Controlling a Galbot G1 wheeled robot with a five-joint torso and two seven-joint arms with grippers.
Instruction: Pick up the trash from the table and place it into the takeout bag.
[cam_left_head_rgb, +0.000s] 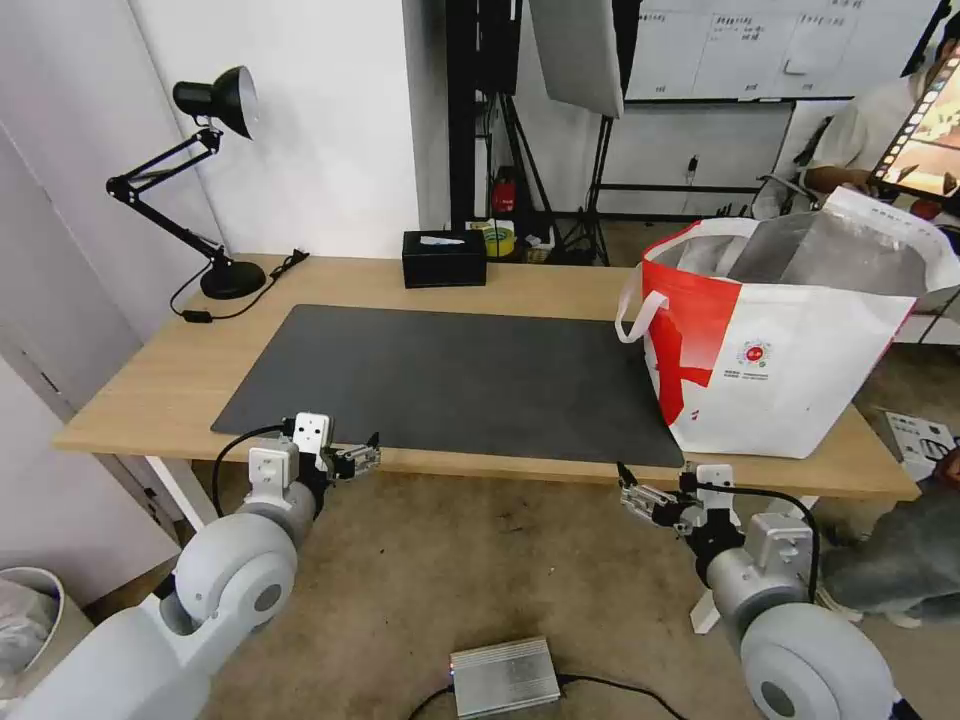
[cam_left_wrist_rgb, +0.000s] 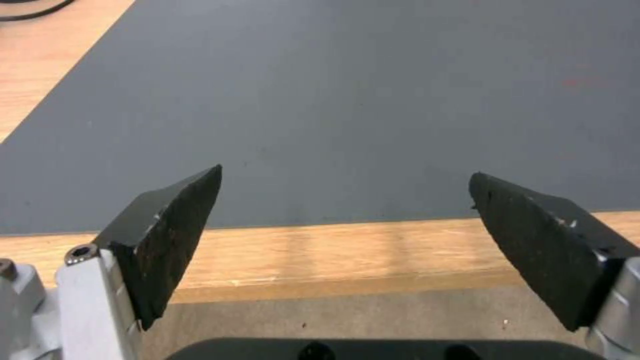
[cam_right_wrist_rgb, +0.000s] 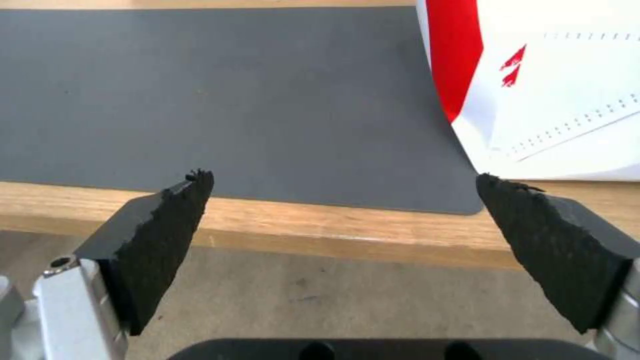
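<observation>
The takeout bag (cam_left_head_rgb: 790, 340) stands upright at the right end of the table (cam_left_head_rgb: 150, 380), close to the near edge: a big white tote with a red panel, a small round red logo, white loop handles and silver foil lining showing in its gaping mouth. Its near left corner sits on the right end of the dark grey mat (cam_left_head_rgb: 450, 380), which covers most of the tabletop. A black tissue box (cam_left_head_rgb: 444, 258) rests by the far edge and a black desk lamp (cam_left_head_rgb: 200, 190) at the far left corner.

The left gripper (cam_left_head_rgb: 362, 458) hangs just off the near edge, by the mat's near left corner, its black pads (cam_left_wrist_rgb: 173, 235) spread wide with nothing between them. The right gripper (cam_left_head_rgb: 640, 495) hangs off the near edge, just in front of the bag, pads (cam_right_wrist_rgb: 160, 240) equally wide apart and holding nothing.
</observation>
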